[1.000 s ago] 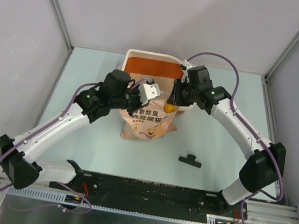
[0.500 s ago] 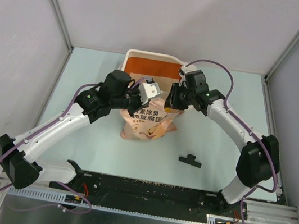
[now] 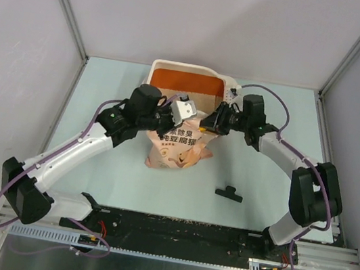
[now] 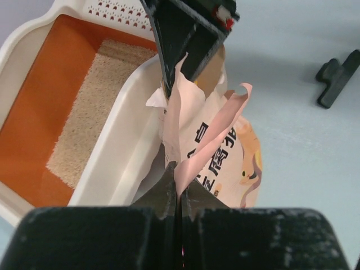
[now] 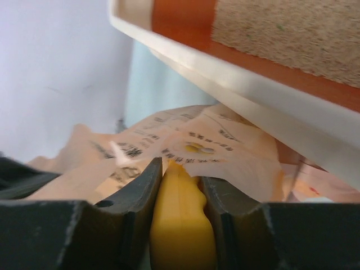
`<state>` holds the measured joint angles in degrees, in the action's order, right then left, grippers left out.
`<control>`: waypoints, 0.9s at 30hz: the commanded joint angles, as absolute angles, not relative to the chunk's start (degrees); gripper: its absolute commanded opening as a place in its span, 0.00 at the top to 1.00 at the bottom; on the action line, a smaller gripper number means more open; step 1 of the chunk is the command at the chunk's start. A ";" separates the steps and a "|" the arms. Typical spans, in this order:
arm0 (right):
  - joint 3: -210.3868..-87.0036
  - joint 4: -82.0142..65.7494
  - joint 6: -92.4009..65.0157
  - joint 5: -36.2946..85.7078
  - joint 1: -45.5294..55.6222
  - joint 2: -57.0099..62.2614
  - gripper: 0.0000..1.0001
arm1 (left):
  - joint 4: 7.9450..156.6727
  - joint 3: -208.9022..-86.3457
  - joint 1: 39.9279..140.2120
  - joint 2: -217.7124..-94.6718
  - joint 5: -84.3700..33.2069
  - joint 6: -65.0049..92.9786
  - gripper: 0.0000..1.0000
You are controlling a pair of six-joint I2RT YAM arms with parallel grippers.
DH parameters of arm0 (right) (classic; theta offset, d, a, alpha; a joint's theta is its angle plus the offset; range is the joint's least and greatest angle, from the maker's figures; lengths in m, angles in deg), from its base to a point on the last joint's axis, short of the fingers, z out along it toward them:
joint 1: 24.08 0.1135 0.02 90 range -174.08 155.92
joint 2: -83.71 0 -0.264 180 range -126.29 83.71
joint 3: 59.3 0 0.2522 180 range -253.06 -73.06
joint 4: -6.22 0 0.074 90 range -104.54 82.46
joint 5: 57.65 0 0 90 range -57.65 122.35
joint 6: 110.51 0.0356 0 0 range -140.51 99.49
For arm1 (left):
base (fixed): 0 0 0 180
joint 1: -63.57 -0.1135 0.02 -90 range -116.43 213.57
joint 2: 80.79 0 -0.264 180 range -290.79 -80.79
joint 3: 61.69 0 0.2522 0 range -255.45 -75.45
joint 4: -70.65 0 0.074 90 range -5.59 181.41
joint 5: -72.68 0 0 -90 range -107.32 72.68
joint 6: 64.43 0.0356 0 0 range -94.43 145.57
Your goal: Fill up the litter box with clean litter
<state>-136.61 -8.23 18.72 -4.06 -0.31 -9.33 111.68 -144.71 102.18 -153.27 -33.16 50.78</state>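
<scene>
Fingers of the left gripper (image 4: 179, 188) still pinch the pink bag (image 3: 176, 149) at its top edge, beside the litter box (image 3: 177, 67) holding clean litter (image 4: 90, 107); right gripper (image 3: 209, 125), clamped on the yellow scoop (image 5: 179, 225), has swung lower, pointing left at the bag

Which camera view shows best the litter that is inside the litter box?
The left wrist view: the clean litter lies as a pale strip on the litter box floor. The right wrist view shows only a close patch; the top view shows a smaller band.

litter box (image 3: 177, 67) front edge behind pink bag (image 3: 177, 152)
</scene>
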 commanded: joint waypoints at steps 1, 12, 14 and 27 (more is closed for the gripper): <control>-136.34 10.02 35.95 -20.19 -4.82 -12.61 1.00 | 109.46 -143.48 102.42 -151.98 -31.12 58.34 1.00; -136.34 7.07 40.94 -31.98 -20.21 -11.48 1.00 | 111.92 -150.94 102.59 -155.40 -28.92 63.71 1.00; -136.43 3.91 36.73 -30.07 -18.82 -10.87 1.00 | 112.01 -152.18 102.51 -156.45 -30.14 63.80 1.00; -140.47 1.94 35.30 -28.03 -17.84 -11.57 1.00 | 112.01 -151.65 102.77 -153.91 -31.83 64.86 1.00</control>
<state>-137.88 0.78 35.33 -26.28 -17.05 -12.80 115.64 -150.22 102.22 -156.79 -29.88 63.76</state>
